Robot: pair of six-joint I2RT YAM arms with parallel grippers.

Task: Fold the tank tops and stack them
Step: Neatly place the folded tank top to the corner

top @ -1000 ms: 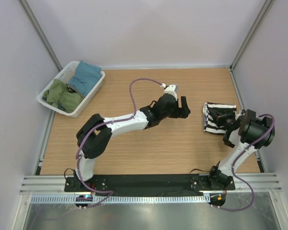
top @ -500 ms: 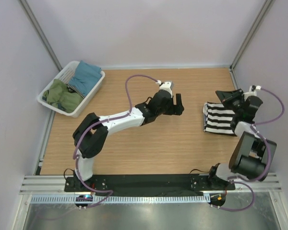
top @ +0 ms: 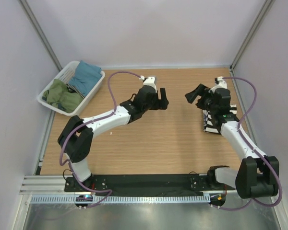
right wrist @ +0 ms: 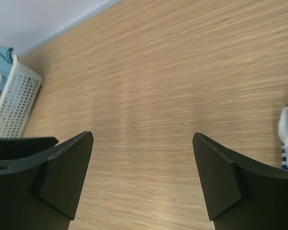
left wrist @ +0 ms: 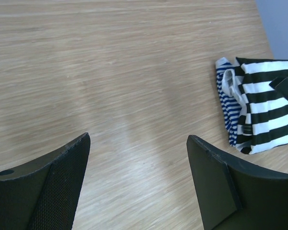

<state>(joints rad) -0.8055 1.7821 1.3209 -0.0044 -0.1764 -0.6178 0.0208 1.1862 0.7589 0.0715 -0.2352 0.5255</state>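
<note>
Since a second ago, my right gripper (top: pixel 198 94) is sitting somewhere new: it was down over the striped pile with its fingers pressed together, and now it is hanging beside the pile's left edge. Its fingers are standing spread wide, with only bare wood showing between them in the right wrist view (right wrist: pixel 142 143). My left gripper (top: pixel 161 98) is also pulling back toward the left side of the table (top: pixel 149 143). It is staying spread apart and gripping nothing (left wrist: pixel 138 143).

The black-and-white tank top (left wrist: pixel 269 110) is lying folded near the right edge of the table (top: pixel 216 122), partly under my right forearm. The navy-and-white tank top (left wrist: pixel 229 103) is showing along its left edge, the two touching.

The white basket (top: pixel 92 93) is resting at the far left corner, holding a blue cloth (top: pixel 86 76) and a green cloth (top: pixel 60 96).
</note>
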